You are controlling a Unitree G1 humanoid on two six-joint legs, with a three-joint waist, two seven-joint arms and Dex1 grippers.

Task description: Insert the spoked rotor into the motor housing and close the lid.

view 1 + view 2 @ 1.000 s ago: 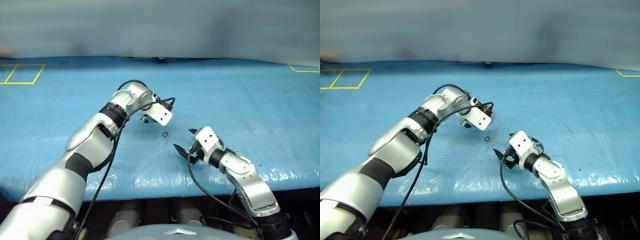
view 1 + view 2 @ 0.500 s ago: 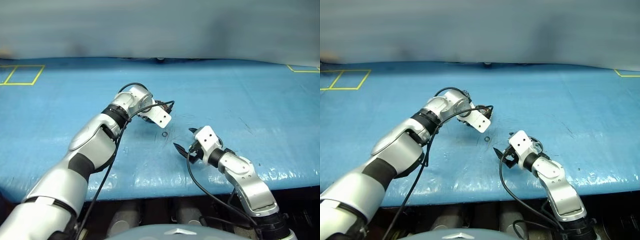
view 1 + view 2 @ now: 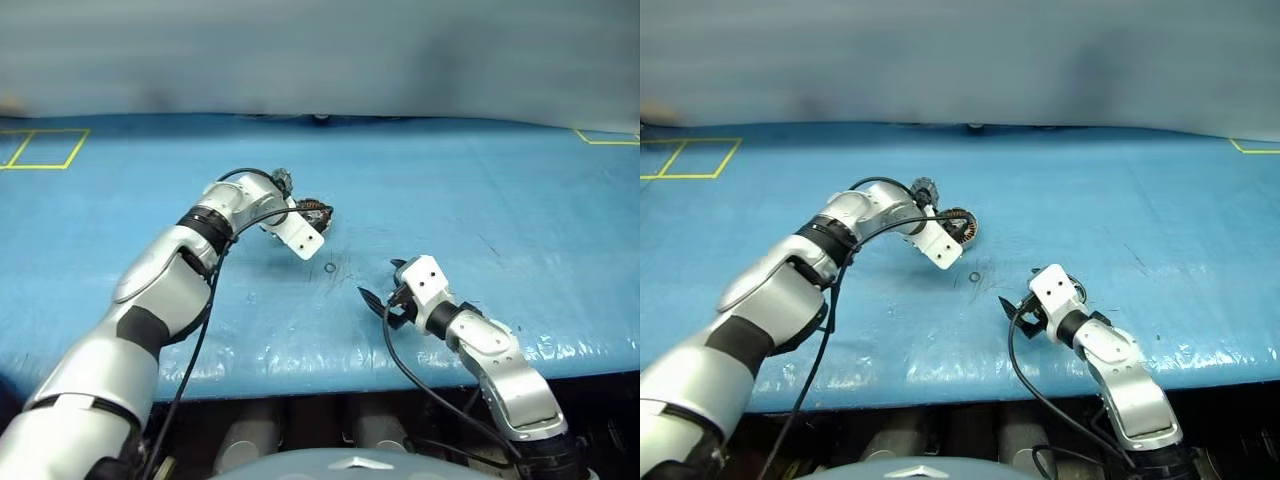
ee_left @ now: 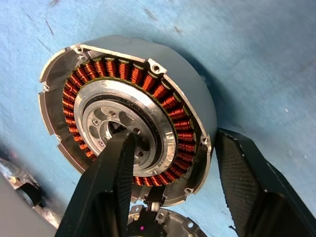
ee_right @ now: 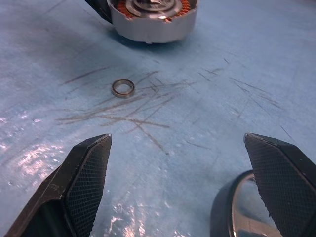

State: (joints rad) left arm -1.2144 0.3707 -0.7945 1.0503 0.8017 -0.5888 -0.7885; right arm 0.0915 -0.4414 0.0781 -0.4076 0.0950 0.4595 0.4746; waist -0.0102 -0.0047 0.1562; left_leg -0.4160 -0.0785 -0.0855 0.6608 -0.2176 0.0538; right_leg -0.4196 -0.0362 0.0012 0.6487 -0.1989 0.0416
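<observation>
My left gripper [image 4: 192,197] just clamped down, one finger inside the motor housing [image 4: 128,123], one outside its wall; housing secured. Right gripper [image 5: 182,182] spread, empty.

bright, even light from above. shiny white glare sits on the blue table [image 3: 300,345] near its front edge. the far wall [image 3: 320,50] looks blurry. close-up fingers [image 5: 84,182] look soft and fuzzy.

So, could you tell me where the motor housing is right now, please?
The motor housing sits on the blue table, left of centre in the head views, gripped by the left tool, with the small ring just nearer the robot.
</observation>
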